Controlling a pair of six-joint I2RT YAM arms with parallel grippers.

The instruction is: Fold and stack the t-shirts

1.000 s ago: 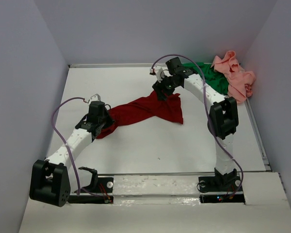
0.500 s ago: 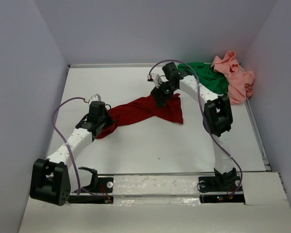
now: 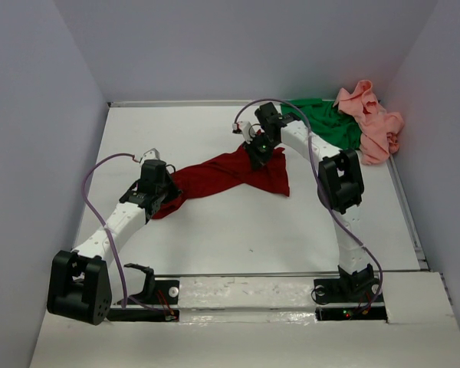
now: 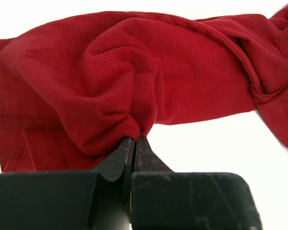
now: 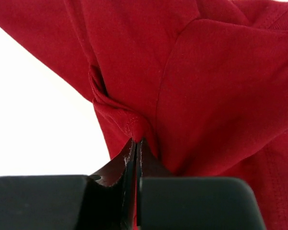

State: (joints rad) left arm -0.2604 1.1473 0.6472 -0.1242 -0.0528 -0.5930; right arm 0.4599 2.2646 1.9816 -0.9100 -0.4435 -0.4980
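Observation:
The dark red t-shirt (image 3: 222, 172) lies crumpled and stretched across the middle of the white table. My left gripper (image 3: 158, 193) is shut on its left end; the left wrist view shows the red cloth (image 4: 134, 81) bunched at the closed tips (image 4: 134, 139). My right gripper (image 3: 258, 156) is shut on the shirt's right part, a hemmed fold (image 5: 134, 122) pinched at its tips (image 5: 137, 141). The bright green t-shirt (image 3: 330, 123) and the salmon pink t-shirt (image 3: 372, 123) lie heaped in the far right corner.
Grey walls close in the table (image 3: 238, 238) on three sides. The green and pink heap sits just behind the right arm's elbow (image 3: 339, 180). A white strip (image 3: 245, 295) at the near edge carries both arm bases.
The right gripper moved slightly left and down onto the red shirt and closed on it. The left arm and its hold on the shirt have not changed.

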